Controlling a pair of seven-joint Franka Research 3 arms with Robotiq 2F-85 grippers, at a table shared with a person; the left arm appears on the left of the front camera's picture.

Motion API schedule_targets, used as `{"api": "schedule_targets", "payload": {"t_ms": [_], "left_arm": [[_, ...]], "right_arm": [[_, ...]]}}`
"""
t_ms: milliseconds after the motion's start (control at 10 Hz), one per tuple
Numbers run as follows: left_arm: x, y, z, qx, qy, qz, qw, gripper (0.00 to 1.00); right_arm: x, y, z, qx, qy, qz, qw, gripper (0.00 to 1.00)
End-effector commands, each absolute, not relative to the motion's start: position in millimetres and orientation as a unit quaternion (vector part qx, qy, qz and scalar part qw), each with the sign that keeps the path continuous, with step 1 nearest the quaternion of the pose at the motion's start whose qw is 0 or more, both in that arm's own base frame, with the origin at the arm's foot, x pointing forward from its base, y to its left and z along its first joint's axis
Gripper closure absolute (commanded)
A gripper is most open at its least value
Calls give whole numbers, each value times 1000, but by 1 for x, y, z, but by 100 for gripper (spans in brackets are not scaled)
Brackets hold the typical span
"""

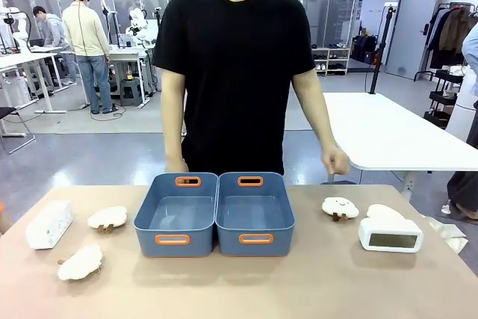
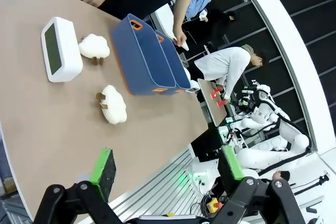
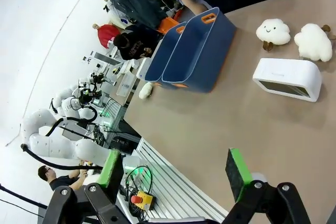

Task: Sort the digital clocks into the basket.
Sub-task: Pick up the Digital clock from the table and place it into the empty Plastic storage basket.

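Digital clocks sat at opposite ends of the tan worktop, and neither was in a basket. The left digital clock lay close to the left edge, and the left wrist view caught its dark display window. The right digital clock stood near the right edge with its grey-green display facing the near side.

Two fluffy cloud toys kept each clock company. On the left, one cloud toy lay between the clock and the baskets, and another lay nearer the front. On the right, a smiling cloud toy lay towards the baskets, and a second lay just behind the clock.

In the middle stood the left basket and the right basket. Both were blue with orange handle slots, touching side by side, with nothing inside.

A person in a black T-shirt stood at the far side, one loosely curled hand hanging above the far edge.

The left tool hung over the near left edge, its green pads spread wide and pinching nothing. The right tool hung likewise over the near right edge, spread and bare.
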State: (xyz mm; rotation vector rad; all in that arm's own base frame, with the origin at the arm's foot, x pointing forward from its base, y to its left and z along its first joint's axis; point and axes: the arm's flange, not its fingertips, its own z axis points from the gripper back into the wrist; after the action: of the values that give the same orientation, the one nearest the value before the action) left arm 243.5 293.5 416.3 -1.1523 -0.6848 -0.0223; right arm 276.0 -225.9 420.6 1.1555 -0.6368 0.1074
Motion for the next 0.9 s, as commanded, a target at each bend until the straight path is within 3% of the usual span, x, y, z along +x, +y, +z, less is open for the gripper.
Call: {"api": "schedule_targets", "payload": {"t_ms": [0,800], "left_arm": [[237,294,417,-534,-313,-19,785,0],[237,294,417,-534,-313,-19,785,0]], "right_arm": [[274,-228,421,540,-300,51,785,0],[274,-228,421,540,-300,51,785,0]]}}
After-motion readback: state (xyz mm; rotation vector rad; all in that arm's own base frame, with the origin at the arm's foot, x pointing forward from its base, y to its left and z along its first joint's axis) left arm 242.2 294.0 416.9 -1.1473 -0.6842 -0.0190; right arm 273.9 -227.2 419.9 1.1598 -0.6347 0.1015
